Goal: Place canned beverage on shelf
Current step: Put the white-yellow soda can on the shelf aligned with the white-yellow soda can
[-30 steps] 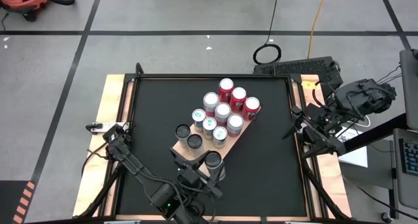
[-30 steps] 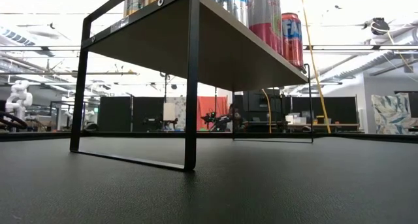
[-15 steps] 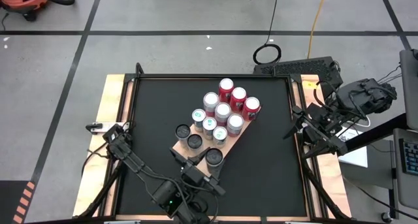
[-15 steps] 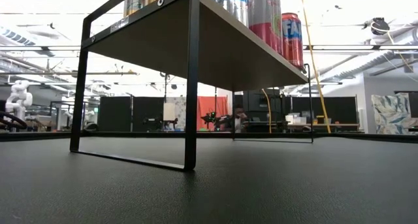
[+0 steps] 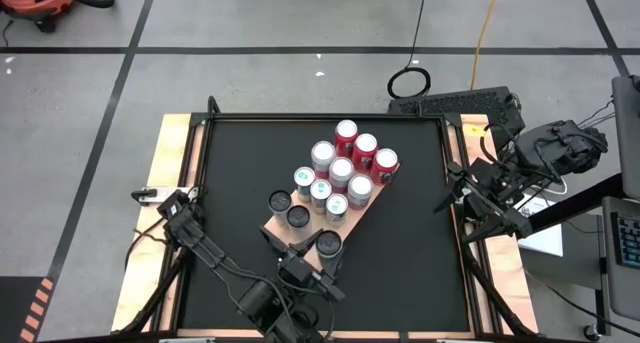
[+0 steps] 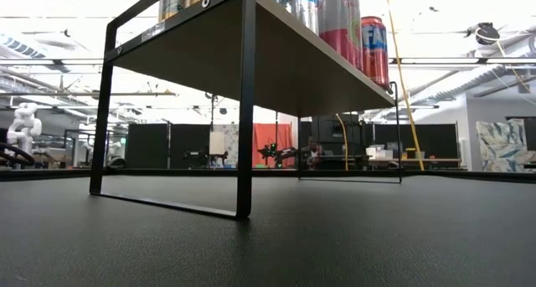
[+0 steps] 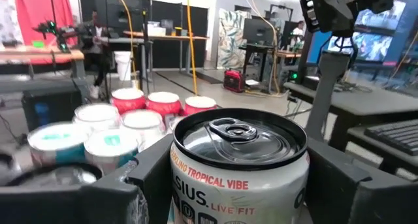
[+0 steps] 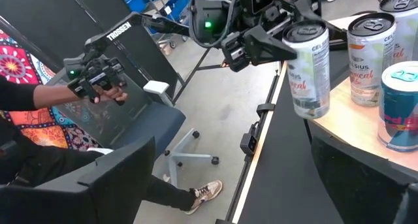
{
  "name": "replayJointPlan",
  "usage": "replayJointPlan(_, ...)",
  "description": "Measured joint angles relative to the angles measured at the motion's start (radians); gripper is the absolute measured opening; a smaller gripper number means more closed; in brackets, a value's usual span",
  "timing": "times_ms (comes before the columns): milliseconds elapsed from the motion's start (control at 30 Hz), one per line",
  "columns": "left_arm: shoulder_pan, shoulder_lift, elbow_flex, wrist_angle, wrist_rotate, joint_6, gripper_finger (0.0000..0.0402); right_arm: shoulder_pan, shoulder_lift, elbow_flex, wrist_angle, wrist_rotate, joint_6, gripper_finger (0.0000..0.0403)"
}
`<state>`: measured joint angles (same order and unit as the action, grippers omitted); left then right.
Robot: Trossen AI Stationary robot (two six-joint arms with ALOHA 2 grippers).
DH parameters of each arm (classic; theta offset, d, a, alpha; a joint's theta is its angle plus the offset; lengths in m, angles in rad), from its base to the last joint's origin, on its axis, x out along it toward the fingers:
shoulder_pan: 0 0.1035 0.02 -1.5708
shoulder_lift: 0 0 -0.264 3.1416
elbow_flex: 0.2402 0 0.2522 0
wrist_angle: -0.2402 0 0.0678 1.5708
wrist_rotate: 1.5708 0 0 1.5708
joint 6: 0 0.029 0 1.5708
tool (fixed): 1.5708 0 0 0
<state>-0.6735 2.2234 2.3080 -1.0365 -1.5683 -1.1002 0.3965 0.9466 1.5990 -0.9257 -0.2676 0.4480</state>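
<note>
Jaws of our left gripper [image 5: 322, 255] clamp the can [image 5: 328, 243] at mid-body, lower centre, in the air just off the shelf [image 5: 285, 231] edge; right gripper [image 5: 455, 198] gapes idle. Rigid, slick, probably heavy.

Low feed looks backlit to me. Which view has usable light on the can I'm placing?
Low view: bright ceiling lights glare behind the shelf, whose underside is in shade. Left wrist view: the can, between the jaws of the left gripper, is evenly lit and its label is readable. High view: even light, no hard shadows on the table.
</note>
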Motion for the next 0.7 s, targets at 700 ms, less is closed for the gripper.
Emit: replayJointPlan(700,0.048,0.001,-0.091,-0.024,0.05,-0.019,0.0253,0.0,0.0,0.0,0.0,-0.001,-0.005,0.0389)
